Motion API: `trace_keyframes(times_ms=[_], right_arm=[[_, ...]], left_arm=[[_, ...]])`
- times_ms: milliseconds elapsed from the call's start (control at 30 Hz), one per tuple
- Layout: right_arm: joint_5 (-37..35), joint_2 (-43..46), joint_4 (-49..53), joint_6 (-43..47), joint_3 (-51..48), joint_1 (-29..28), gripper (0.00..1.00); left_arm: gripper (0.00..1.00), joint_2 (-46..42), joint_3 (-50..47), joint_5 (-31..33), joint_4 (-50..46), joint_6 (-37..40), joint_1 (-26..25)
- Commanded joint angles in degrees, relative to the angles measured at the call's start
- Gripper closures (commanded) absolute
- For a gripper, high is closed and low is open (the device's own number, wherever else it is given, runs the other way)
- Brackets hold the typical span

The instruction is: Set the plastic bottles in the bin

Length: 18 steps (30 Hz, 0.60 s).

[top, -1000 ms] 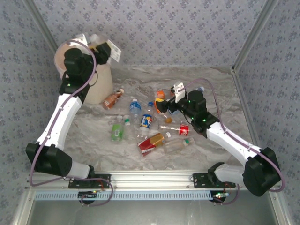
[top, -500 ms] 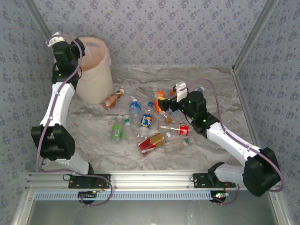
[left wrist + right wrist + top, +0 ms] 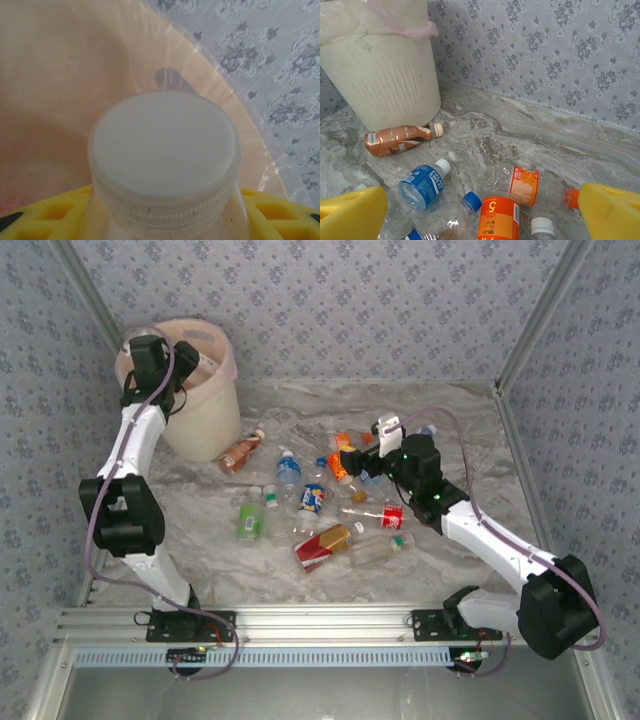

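My left gripper (image 3: 162, 220) is shut on a clear plastic bottle with a white cap (image 3: 162, 145), its yellow fingers (image 3: 45, 215) on either side of the neck. It hangs over the open mouth of the bin (image 3: 215, 340), whose pinkish bag lining (image 3: 60, 75) lies behind the cap. My right gripper (image 3: 480, 220) stands open high over the scattered bottles, above an orange-labelled bottle (image 3: 500, 220) and another orange-labelled one (image 3: 522, 185). A blue-labelled bottle (image 3: 422, 185) and a brown bottle (image 3: 395, 140) lie toward the bin (image 3: 380, 75).
More bottles lie mid-table: green-labelled (image 3: 249, 520), red (image 3: 322, 543), red-labelled (image 3: 385, 515), clear (image 3: 380, 548), blue-labelled (image 3: 288, 470). Patterned walls close the back and sides, with a metal post (image 3: 530, 330) at the right. The metal rail (image 3: 300, 625) runs along the near edge.
The left arm has swung with its bottle from the bin's right side out past the left rim, then back over the bin's open mouth. The right gripper has barely shifted.
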<state>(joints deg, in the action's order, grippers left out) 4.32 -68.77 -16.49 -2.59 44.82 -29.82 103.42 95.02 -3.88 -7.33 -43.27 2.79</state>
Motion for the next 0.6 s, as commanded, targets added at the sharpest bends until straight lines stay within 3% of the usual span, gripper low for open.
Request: trace_keyframes(times_ms=[0, 267, 567], right_arm=[[-1.2, 0.3, 2.1, -1.5, 0.7, 0.5, 0.00], [-3.6, 0.7, 6.2, -4.4, 0.0, 1.4, 0.00], [-8.3, 2.7, 19.5, -15.1, -0.6, 4.7, 0.00]], left_arm=[[0.50, 1.5, 2.2, -3.5, 0.0, -3.3, 0.3], [0.36, 4.4, 5.3, -5.1, -2.9, -3.8, 0.3], [0.19, 4.2, 9.3, -5.0, -6.9, -0.8, 0.2]])
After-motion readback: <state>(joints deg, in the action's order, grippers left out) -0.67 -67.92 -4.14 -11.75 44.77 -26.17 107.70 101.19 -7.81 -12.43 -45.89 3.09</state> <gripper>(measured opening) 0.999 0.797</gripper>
